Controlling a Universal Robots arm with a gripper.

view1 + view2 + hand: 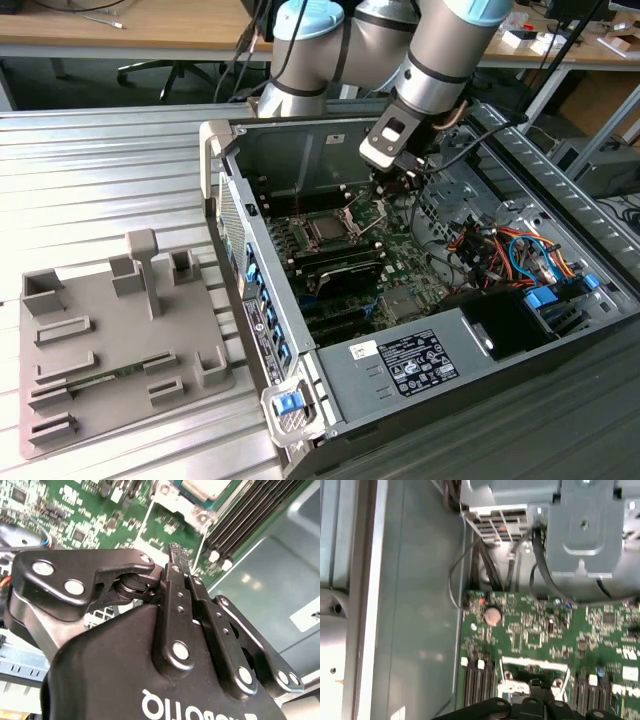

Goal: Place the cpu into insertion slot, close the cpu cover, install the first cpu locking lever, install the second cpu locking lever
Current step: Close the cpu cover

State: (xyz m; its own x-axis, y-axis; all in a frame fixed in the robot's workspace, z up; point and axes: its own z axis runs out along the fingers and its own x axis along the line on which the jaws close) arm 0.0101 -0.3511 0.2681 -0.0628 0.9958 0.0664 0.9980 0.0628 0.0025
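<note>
Hovering inside an open grey metal computer case (290, 160), the black two-fingered gripper (385, 197) hangs near the square silver-rimmed insertion slot (312, 230), at about two o'clock from it in the exterior view. Its fingers are drawn together; they pinch nothing. The small flat silver-grey cpu (205, 486) sits in the slot

The arm (310, 45) slants down in the exterior view, its wrist (440, 55) tilted so that the gripper (387, 192) points downward. In the second wrist view its fingers (176, 595) are drawn together, tips meeting
</note>
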